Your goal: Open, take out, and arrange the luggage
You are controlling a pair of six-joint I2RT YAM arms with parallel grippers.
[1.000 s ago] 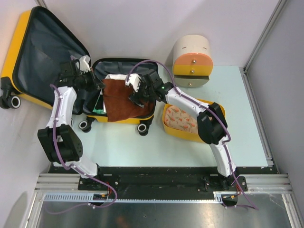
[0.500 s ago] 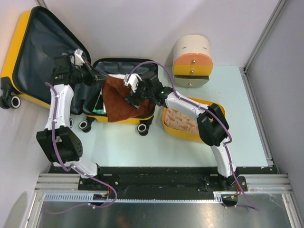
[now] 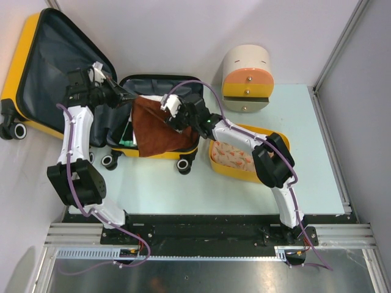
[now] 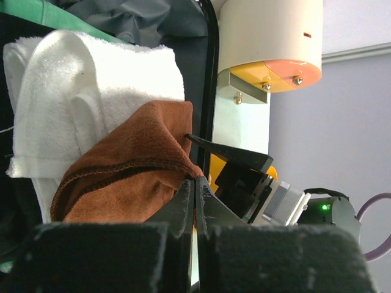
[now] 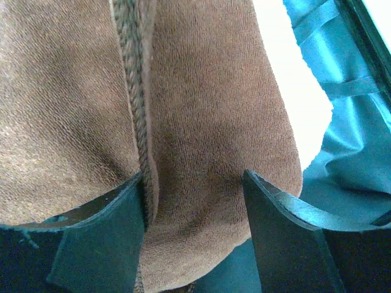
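The large yellow luggage (image 3: 24, 67) stands open at the far left, its dark lining showing. The luggage's other half lies open beside it and holds a brown towel (image 3: 156, 125), a white towel (image 4: 91, 79) and a green item (image 3: 127, 135). My left gripper (image 3: 126, 94) is shut on the brown towel's corner (image 4: 177, 152) and holds it lifted over that half's left side. My right gripper (image 3: 173, 117) is open, its jaws astride a fold of the brown towel (image 5: 201, 122) without closing on it.
A plain yellow bin (image 3: 264, 133) with patterned cloth sits right of the luggage, under my right arm. A cream-and-orange drawer cabinet (image 3: 246, 78) stands at the back, also in the left wrist view (image 4: 269, 43). Walls close in on the left and back.
My left gripper has risen with the towel corner, stretching the brown towel into a peak. My right gripper has stayed nearly in place over the towel.
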